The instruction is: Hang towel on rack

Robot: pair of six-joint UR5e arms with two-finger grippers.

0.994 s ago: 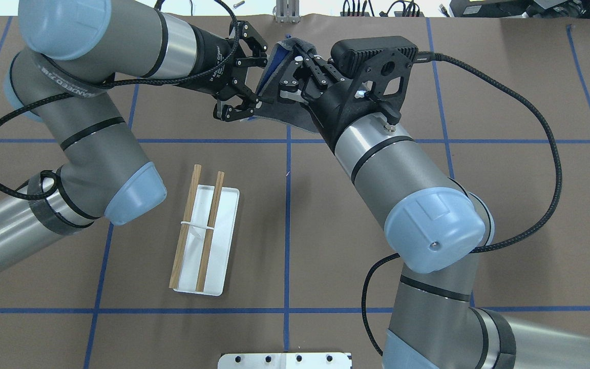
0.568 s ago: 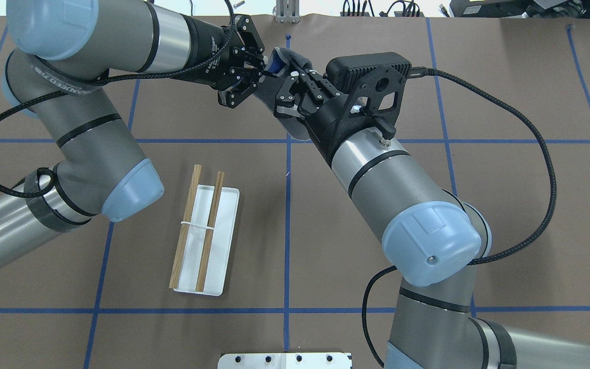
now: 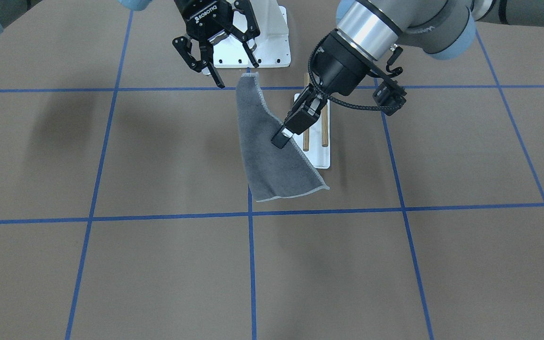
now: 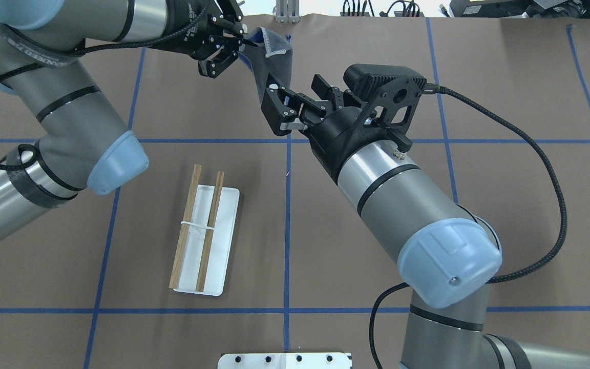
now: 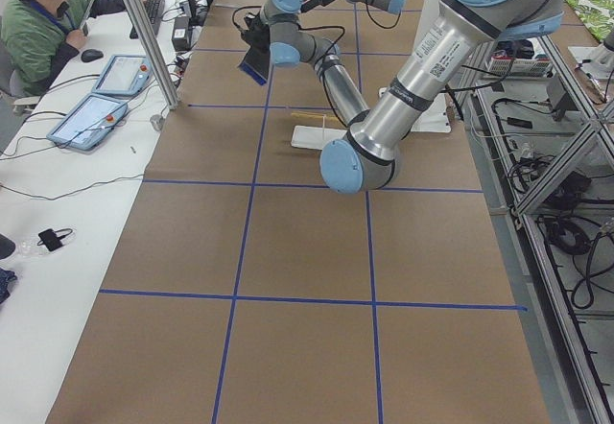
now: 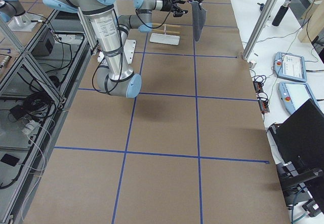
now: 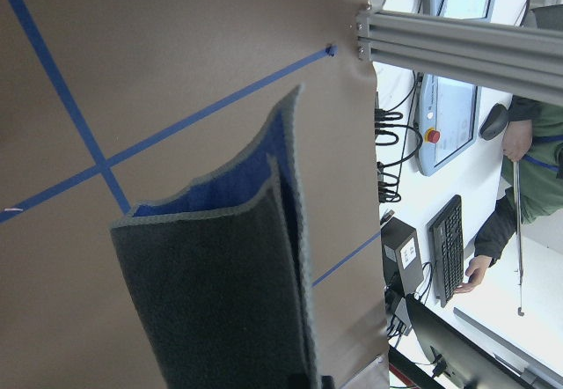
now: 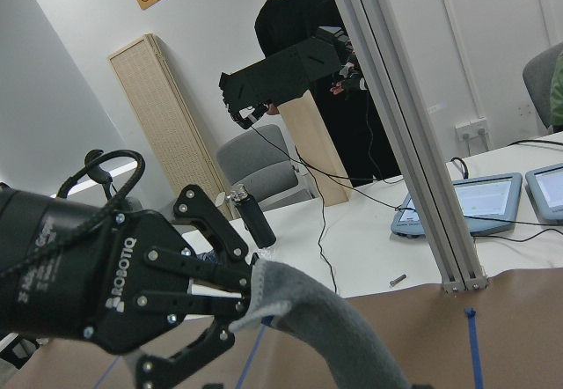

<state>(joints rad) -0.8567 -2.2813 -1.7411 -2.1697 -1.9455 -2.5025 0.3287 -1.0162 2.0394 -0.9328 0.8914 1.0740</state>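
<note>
- left gripper (image 3: 282, 136) is clamped on the side edge of the dark grey towel (image 3: 272, 160), which dangles above the table.
- right gripper (image 3: 237, 74) has its jaws spread wide and grips nothing; the towel's top corner is just beside one fingertip.
- rack (image 4: 223, 241) stands on the table, nearer the robot, well apart from the towel.

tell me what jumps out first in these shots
The dark grey towel dangles in mid-air over the middle of the table, pinched at one edge by the left gripper. Close to its top corner, the right gripper has its jaws spread wide and is not closed on the cloth. The rack sits bare on the table on the robot's left side.
</note>
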